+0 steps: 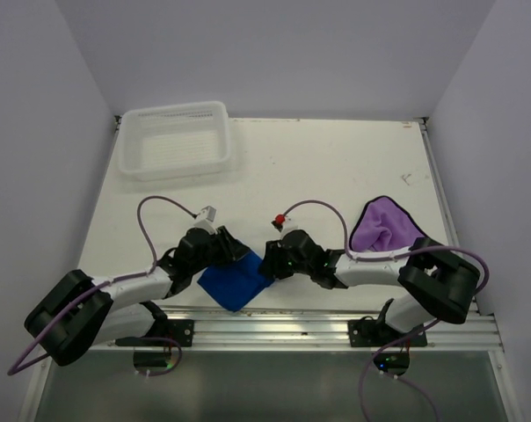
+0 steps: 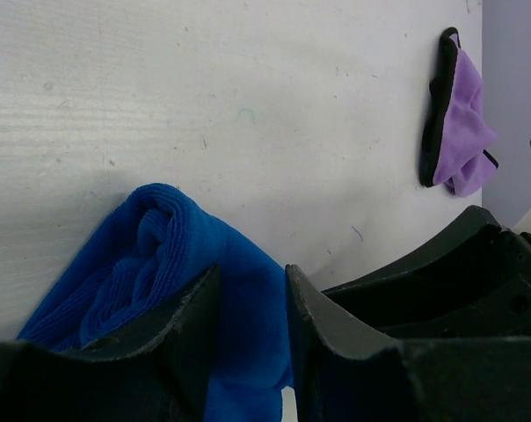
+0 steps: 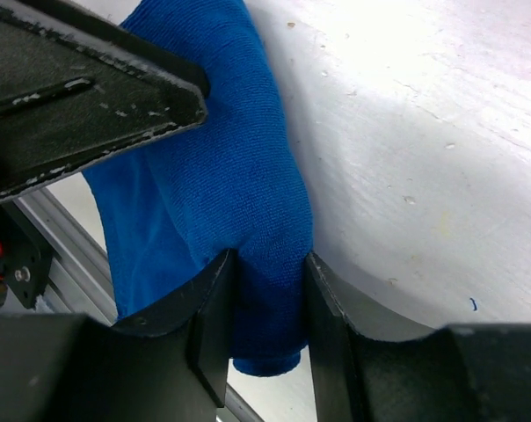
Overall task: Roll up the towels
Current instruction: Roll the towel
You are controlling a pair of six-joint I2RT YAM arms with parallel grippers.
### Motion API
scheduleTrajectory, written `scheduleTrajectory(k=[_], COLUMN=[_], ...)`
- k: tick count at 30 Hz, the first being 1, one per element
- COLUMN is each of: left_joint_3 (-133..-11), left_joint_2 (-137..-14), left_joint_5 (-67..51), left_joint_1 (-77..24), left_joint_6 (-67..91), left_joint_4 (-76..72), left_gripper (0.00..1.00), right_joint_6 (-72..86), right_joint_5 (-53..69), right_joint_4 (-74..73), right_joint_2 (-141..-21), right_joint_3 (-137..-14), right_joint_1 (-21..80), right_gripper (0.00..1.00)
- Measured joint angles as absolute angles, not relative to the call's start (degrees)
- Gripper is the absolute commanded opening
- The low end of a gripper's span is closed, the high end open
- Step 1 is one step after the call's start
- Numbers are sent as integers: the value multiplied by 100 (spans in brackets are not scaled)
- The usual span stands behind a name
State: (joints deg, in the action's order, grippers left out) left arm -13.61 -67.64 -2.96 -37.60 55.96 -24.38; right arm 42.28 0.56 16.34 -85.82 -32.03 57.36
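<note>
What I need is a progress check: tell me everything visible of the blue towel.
The blue towel is soft, finely ribbed royal-blue cloth, bunched and partly rolled, one end curled into a loose fold. It lies on the white table by the near edge, between the arms. The left end effector and the right end effector each pinch a fold of it.

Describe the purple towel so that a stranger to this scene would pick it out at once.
Start from the white table and look to its right side, just beyond the right arm. The purple towel lies there bunched up, with nothing touching it. Unlike the blue towel at the near edge in the middle, it is light purple with a dark edge.
</note>
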Motion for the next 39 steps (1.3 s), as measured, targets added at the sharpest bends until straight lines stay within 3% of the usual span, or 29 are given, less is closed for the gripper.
scheduleTrajectory(k=[3, 4, 10, 24, 39], left_joint_3=[-1387, -1411, -1568, -2794, -3050], left_joint_2=[-6737, -6735, -6683, -6403, -6565], left_joint_5=[-287, -266, -202, 510, 276], left_joint_1=[-3760, -3760, -3765, -3507, -3472], left_joint_6=[5590, 5588, 5546, 4978, 4882], left_joint_4=[-2342, -2296, -1962, -349, -333], left_gripper=[41, 42, 43, 45, 45], right_joint_6=[4075, 4014, 3701, 3494, 3527], right_joint_5=[-62, -119, -615, -1966, -4580], right_joint_4=[1601, 1559, 1177, 250, -1629], right_joint_2=[-8580, -8580, -8580, -8582, -9572], right_joint_3=[-3247, -3282, -3548, -4029, -5404], right_joint_1=[5876, 5942, 6348, 6945, 7760], right_gripper=[27, 19, 0, 0, 0])
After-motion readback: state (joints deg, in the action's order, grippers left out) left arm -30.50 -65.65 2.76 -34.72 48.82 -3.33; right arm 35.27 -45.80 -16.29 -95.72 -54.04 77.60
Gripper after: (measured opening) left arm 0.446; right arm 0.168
